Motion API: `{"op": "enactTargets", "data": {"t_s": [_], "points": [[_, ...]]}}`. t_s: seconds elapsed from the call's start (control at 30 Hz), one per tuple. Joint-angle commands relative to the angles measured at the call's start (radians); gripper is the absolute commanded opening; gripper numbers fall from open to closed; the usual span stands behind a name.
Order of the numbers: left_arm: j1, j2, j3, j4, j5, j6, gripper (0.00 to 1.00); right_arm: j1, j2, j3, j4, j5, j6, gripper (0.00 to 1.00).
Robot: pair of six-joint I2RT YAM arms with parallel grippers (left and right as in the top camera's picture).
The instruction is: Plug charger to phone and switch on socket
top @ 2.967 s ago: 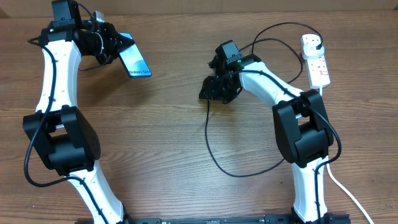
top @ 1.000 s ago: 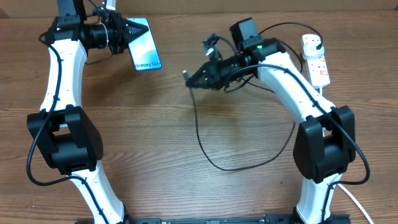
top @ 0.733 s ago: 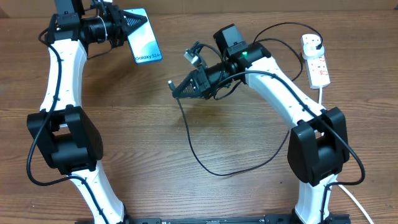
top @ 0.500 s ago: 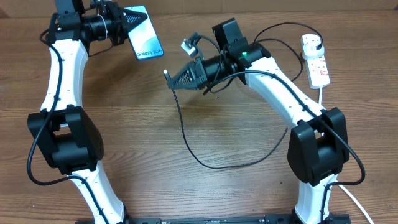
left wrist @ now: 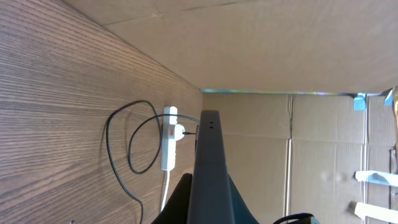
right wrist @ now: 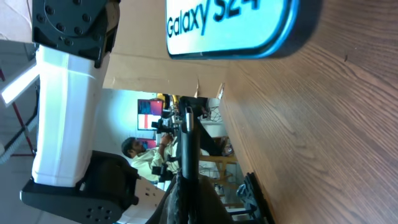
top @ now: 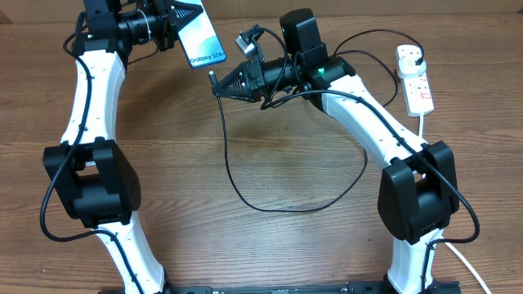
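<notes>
Overhead, the left jaws clamp the slim, glossy phone [top: 204,37] above the wood-grain worktop [top: 245,253]. The right jaws pinch the thin black charger [top: 225,151] near its tip, just beside the phone; the white oblong socket [top: 415,80] lies far right.
</notes>
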State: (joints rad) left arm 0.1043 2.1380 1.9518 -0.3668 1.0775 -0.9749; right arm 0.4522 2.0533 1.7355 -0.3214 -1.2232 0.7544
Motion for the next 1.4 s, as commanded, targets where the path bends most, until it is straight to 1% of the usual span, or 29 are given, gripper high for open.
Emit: {"op": "enactTargets", "data": {"t_s": [0.0, 0.3, 0.43, 0.6, 0.67, 1.37], "points": [[0.000, 0.000, 0.005, 0.010, 0.026, -0.036, 0.04, -0.005, 0.003, 0.012, 0.018, 0.000, 0.044, 0.04], [0.000, 0.000, 0.005, 0.013, 0.042, -0.036, 0.04, -0.005, 0.018, 0.012, 0.126, -0.001, 0.114, 0.04], [0.000, 0.000, 0.005, 0.033, 0.050, -0.051, 0.04, -0.012, 0.019, 0.011, 0.126, 0.000, 0.115, 0.04], [0.000, 0.000, 0.005, 0.099, 0.069, -0.104, 0.04, -0.027, 0.019, 0.011, 0.135, 0.001, 0.137, 0.04], [0.000, 0.000, 0.005, 0.111, 0.073, -0.108, 0.04, -0.028, 0.019, 0.011, 0.137, 0.002, 0.137, 0.04], [-0.007, 0.000, 0.005, 0.111, 0.090, -0.125, 0.04, -0.026, 0.027, 0.011, 0.164, 0.022, 0.140, 0.04]]}}
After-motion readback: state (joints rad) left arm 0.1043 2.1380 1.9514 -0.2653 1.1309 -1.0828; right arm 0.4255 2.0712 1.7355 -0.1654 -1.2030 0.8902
